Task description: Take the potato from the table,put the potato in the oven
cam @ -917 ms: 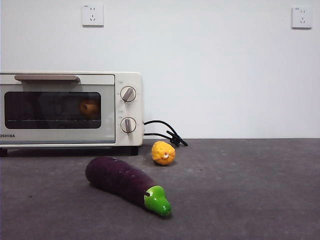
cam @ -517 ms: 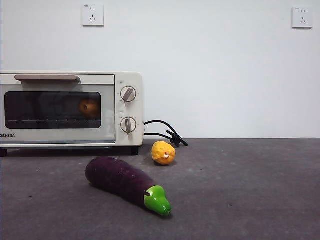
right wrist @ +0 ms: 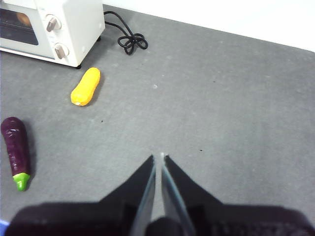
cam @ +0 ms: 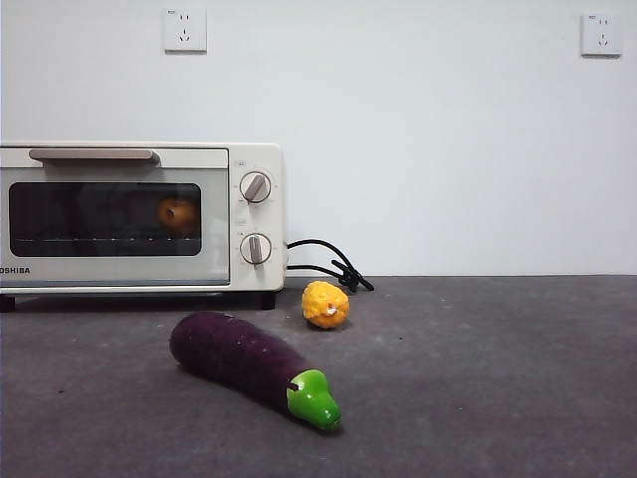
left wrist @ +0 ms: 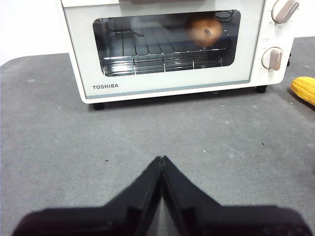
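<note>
The flat dark grey speckled tabletop point(cam: 478, 378) fills the lower half of the front view. On it, at the left of that frame, stands the cream-white boxy toaster oven point(cam: 139, 214) with its dark glass door shut, a bar handle along the top of the door and two round knobs at its right side; a black cord point(cam: 328, 264) loops out behind it toward the middle of the frame. In front of the oven, lower centre, lies a long purple eggplant with a green stem end point(cam: 249, 366), apart from everything else. Just right of the oven's corner sits a smaller bumpy yellow-orange fruit point(cam: 325, 304).

The smooth brown-orange oval potato point(cam: 178, 214) is inside the oven, on the wire rack, seen through the glass toward the right end of the window; the left wrist view shows it there too point(left wrist: 204, 30), upper right of that frame.

The left pincer point(left wrist: 161, 164) hangs above bare tabletop in front of the oven door, its jaws pressed together and holding nothing. The right pincer point(right wrist: 158, 162) hovers over open tabletop well away from the oven, jaws nearly together with only a thin slit between, also empty.

As far as these pictures show, the task looks finished: potato in, door closed, both arms clear. Nothing appears left to do.
</note>
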{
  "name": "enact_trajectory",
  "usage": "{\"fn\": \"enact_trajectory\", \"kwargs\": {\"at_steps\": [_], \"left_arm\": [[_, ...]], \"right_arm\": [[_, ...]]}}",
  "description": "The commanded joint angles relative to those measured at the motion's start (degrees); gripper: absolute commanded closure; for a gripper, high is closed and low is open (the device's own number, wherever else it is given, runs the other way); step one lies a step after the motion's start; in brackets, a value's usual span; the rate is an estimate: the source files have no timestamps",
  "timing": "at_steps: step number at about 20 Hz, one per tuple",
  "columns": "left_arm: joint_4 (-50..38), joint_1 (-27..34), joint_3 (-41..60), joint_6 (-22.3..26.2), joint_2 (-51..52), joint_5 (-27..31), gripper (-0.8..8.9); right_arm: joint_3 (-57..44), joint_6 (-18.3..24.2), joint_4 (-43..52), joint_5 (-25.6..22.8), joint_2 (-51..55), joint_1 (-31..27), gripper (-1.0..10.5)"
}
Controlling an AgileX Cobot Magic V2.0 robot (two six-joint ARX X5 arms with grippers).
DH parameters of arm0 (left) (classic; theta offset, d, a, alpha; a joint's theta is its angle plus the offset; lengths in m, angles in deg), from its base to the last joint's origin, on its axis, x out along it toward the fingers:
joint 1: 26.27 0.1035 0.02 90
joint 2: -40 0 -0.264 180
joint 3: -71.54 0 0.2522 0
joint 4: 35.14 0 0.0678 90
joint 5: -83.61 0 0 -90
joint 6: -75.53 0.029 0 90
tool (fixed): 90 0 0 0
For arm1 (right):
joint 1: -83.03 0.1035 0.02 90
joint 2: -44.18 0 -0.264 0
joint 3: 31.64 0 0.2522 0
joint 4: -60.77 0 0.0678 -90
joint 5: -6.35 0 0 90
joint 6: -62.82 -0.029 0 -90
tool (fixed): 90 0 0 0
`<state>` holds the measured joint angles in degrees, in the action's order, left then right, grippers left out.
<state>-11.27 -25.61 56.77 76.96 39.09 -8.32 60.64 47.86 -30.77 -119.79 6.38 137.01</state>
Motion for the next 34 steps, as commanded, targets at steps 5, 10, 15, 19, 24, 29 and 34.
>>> {"fn": "enact_trajectory", "kwargs": {"at_steps": [5,10,15,19,24,29,34], "left_arm": [[-0.68,0.17,0.59,-0.37,-0.07,0.02,8.16],[-0.68,0.17,0.59,-0.37,-0.46,0.02,8.16],[-0.68,0.17,0.59,-0.37,-1.01,0.02,8.16],[-0.68,0.17,0.59,-0.37,-0.98,0.02,8.16],[-0.68,0.17,0.59,-0.37,-0.98,0.02,8.16],[-0.66,0.17,0.59,-0.37,-0.98,0.02,8.16],[-0.68,0.17,0.59,-0.37,-0.98,0.02,8.16]], "right_arm": [[-0.85,4.24,-1.44,-3.5,4.26,-11.3,9.1],[-10.78,26.29,24.85,16.24,16.06,-27.08,9.1],[-35.15,32.41,52.37,40.35,24.61,-42.01,9.1],[-52.35,30.99,62.14,55.89,24.61,-50.8,9.1],[-66.73,24.37,70.53,51.95,30.75,-56.08,9.1],[-72.7,19.32,70.6,43.36,36.46,-56.04,9.1],[-76.87,15.82,70.53,42.71,37.38,-55.89,9.1]]}}
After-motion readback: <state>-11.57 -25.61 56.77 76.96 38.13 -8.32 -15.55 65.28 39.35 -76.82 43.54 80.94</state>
